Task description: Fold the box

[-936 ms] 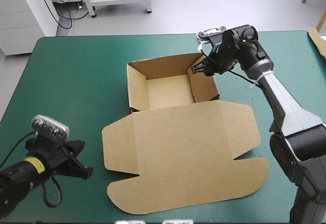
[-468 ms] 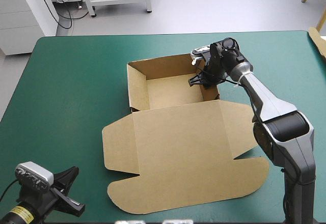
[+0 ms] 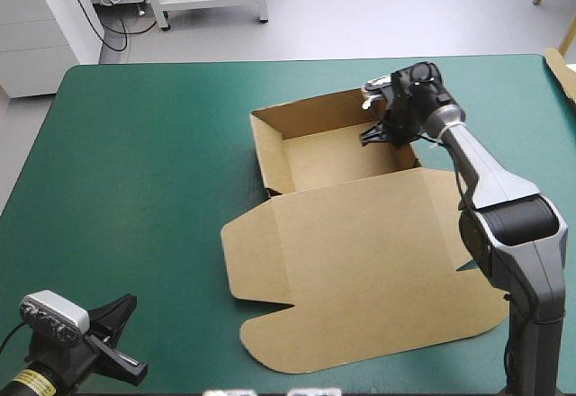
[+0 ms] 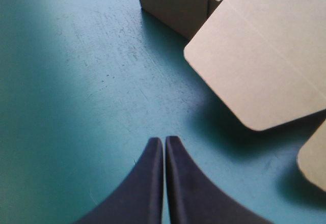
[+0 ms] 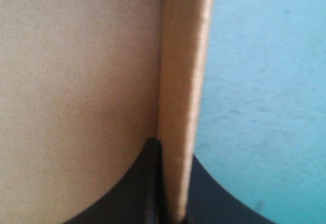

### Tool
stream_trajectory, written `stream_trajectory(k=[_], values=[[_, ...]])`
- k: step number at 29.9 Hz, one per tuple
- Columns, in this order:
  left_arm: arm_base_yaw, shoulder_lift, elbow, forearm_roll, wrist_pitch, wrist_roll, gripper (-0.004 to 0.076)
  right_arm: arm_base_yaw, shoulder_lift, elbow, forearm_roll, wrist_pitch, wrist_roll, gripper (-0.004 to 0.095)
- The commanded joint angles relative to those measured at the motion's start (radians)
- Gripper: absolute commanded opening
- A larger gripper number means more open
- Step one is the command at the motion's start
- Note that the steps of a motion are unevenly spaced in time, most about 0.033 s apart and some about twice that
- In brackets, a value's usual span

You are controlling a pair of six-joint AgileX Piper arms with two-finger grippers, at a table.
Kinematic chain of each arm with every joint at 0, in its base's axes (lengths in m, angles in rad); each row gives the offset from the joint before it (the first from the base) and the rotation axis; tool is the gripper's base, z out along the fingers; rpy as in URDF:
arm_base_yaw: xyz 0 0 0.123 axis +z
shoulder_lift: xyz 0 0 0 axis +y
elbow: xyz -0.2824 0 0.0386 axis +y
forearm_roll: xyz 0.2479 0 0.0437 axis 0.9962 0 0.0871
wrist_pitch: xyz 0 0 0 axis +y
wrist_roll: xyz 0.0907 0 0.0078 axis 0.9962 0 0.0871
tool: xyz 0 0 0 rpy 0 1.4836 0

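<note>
The brown box (image 3: 378,261) lies right of the table's middle as an open tray with its lid flat toward the near edge. My right gripper (image 3: 383,133) is at the tray's right wall, shut on the box. In the right wrist view the wall (image 5: 181,96) stands edge-on between the black fingers of that gripper (image 5: 173,150). My left gripper (image 3: 126,337) is raised at the near left corner, shut on nothing. Its left wrist view shows the gripper (image 4: 164,141) over bare teal-green cover, with the lid's rounded flap (image 4: 265,56) and the tray's corner (image 4: 173,5) ahead.
A strip of tan board (image 3: 562,72) shows at the table's far right edge. Teal-green cover (image 3: 135,171) stretches bare across the left half of the table.
The box has slid to the right with my right gripper on its wall. My left arm drew back to the near left corner earlier and now holds still.
</note>
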Motion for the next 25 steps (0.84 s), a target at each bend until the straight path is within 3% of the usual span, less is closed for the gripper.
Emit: stream_trajectory(k=[1,10,16,20,25], values=[[-0.007,0.015,-0.023,-0.007,-0.074,-0.005,-0.0008,-0.151,-0.072,-0.026,-0.114,0.0,-0.034,-0.0021],[-0.007,0.015,-0.023,-0.007,-0.074,-0.005,-0.0008,-0.555,-0.072,-0.026,-0.092,0.0,-0.067,-0.0022],[-0.007,0.015,-0.023,-0.007,-0.074,-0.005,-0.0008,-0.786,-0.072,-0.026,0.074,-0.005,-0.078,-0.0022],[-0.007,0.015,-0.023,-0.007,-0.075,-0.001,-0.0008,-0.857,-0.072,-0.026,0.215,-0.001,-0.145,-0.0021],[-0.007,0.015,-0.023,-0.007,-0.075,-0.003,-0.0008,-0.844,-0.072,-0.026,0.224,-0.001,-0.166,-0.0006]])
